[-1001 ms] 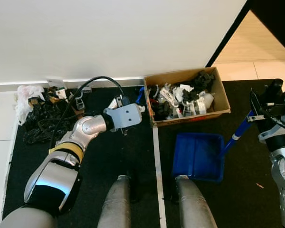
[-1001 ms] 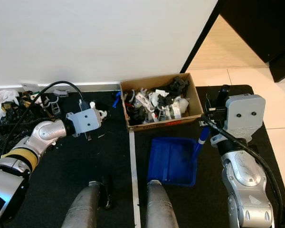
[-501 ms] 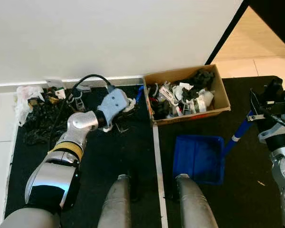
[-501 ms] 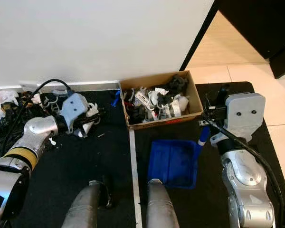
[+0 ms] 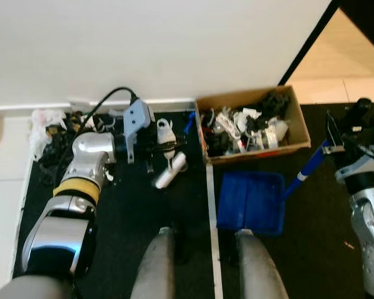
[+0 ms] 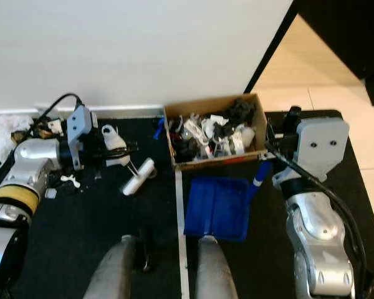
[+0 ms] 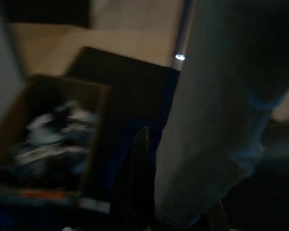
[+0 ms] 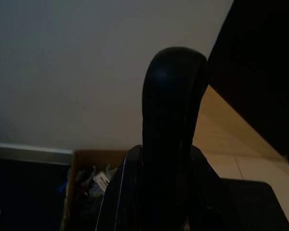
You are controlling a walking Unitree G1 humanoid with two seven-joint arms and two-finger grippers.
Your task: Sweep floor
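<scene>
Clutter along the wall, dustpan on the black mat by the robot's feet.

From the left: a heap of tangled litter [image 5: 50, 134] lies against the baseboard; the left gripper [image 5: 165, 142] reaches high over the mat, its fingers apparently pinching a white object [image 5: 165, 132], with a white cylinder [image 5: 170, 171] lying just beside. A cardboard box [image 5: 252, 121] of odds and ends stands by the wall. The blue dustpan [image 5: 249, 202] rests before it, its handle [image 5: 305, 171] held fast by the right gripper [image 5: 335, 142].

Blue dustpan [image 5: 249, 202] flat on black floor mat [image 5: 137, 212], its blue-and-white handle [image 5: 305, 171] angled up rightward, beside cardboard box.
</scene>
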